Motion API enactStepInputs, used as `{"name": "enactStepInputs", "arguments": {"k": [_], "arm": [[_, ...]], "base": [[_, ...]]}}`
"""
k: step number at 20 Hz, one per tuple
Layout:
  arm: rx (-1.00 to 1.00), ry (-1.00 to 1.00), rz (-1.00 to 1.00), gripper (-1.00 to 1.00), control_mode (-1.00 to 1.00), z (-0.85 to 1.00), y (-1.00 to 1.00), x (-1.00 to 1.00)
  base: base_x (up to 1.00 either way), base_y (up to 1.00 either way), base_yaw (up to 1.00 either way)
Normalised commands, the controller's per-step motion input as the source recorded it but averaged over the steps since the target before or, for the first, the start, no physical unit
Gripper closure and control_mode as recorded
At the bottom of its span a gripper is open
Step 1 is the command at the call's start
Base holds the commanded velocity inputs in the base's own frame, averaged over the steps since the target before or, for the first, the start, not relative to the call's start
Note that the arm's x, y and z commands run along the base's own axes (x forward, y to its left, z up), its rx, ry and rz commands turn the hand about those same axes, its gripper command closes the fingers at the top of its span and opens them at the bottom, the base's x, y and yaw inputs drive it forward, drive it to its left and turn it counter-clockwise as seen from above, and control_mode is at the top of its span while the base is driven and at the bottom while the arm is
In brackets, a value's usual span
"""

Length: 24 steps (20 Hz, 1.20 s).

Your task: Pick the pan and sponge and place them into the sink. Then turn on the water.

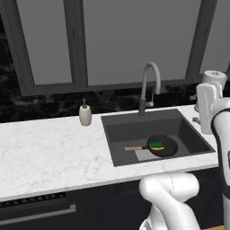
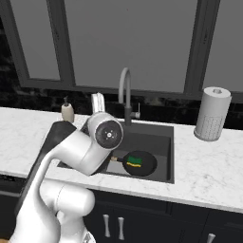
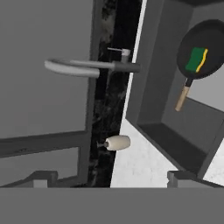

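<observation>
The black frying pan lies on the floor of the dark grey sink, toward the basin's front, partly over the lighter grey square patch; its wooden handle points toward the left wall of the basin. The green and yellow sponge rests inside the pan, on its cooking surface. In the right base view the pan and sponge sit near the front wall of the sink.

The grey gooseneck faucet rises from the back edge of the sink, its spout curving over the basin; no stream shows below it. The beige soap dispenser stands on the white marble counter just beyond the sink's back left corner. A paper towel roll stands on the counter to the right of the sink.

The gripper is spread wide and released, grasping nothing, its tips apart in the air, well away from the dispenser
</observation>
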Motion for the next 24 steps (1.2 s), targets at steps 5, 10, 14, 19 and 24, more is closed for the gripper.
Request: {"name": "enactStepInputs", "arguments": {"k": [5, 10, 14, 19, 24], "arm": [[0.33, 0.23, 0.03, -1.0, -1.0, 0.05, -0.45, 0.0], [0.46, 0.06, -0.11, -1.0, -1.0, -0.03, -0.11, 0.02], [0.34, -0.01, -0.19, -1.0, -1.0, -0.34, 0.0, 0.21], [0.19, -0.02, -0.21, -1.0, -1.0, -0.53, 0.0, 0.36], [0.17, -0.01, -0.15, -1.0, -1.0, -0.39, 0.0, 0.47]], "base": [[0.0, 0.0, 0.0], [0.0, 0.0, 0.0], [0.0, 0.0, 0.0], [0.0, 0.0, 0.0], [0.0, 0.0, 0.0]]}}
